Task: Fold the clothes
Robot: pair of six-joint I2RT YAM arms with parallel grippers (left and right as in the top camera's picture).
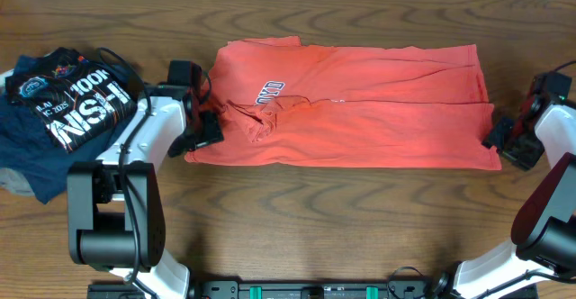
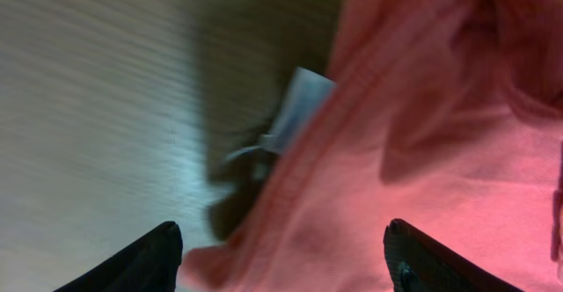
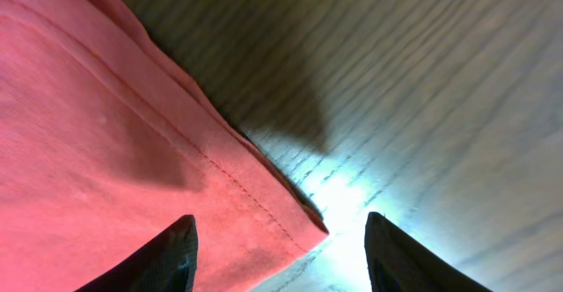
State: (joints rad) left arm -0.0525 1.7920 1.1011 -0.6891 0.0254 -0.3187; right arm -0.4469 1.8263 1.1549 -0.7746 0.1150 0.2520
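At the shirt's collar end, left end effector (image 2: 280, 259): fingers (image 2: 151, 261) spread wide; coral cloth bunched between them; whether either finger touches the cloth cannot be told
Tag (image 2: 304, 105): small, pale, sticking out from the stitched edge just above the left end effector; blurred, nothing readable
At the shirt's hem end, right end effector (image 3: 280, 255): fingers (image 3: 165, 259) spread wide; the near hem corner lies between them; contact with the cloth cannot be told
Hem (image 3: 230, 179): stitched, running diagonally through the right wrist view; bare wood beyond it
Shirt (image 1: 360, 110): coral-red; lying across the middle of the counter as one long band, collar to the left, hem to the right; the near part doubled over the far part, with a crease running lengthwise; left end rumpled, right end flatter
Lettering (image 1: 267, 90): white, only partly showing near the collar; tilted, not readable
Collar (image 1: 252, 119): crumpled, just beside the left end effector
Dark shirts (image 1: 63, 101): a navy and black pile with white lettering at the far left; apart from the coral shirt, with the left arm between them
Counter (image 1: 315, 218): brown wood grain; carries both the shirt and the pile
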